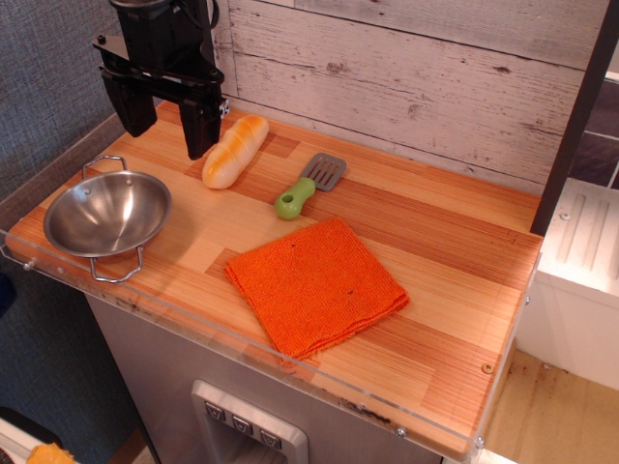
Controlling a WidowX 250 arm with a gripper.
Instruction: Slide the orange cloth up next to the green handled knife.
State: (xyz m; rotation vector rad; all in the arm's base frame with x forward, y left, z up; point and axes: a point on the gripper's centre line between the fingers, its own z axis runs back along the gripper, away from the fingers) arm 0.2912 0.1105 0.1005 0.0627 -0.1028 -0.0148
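The orange cloth (316,284) lies flat and folded on the wooden counter, near the front edge at the middle. The green handled knife (308,188) lies just behind the cloth's far corner, its lime handle toward the cloth and its grey slotted blade toward the wall; a narrow strip of wood shows between them. My gripper (162,124) hangs over the counter's back left, well to the left of both, above the gap between the bowl and the bread roll. Its two black fingers stand apart and hold nothing.
A steel bowl (106,213) with wire handles sits at the left end. A bread roll (234,150) lies at the back beside the gripper. A plank wall runs behind the counter (455,242). A clear plastic lip edges the front.
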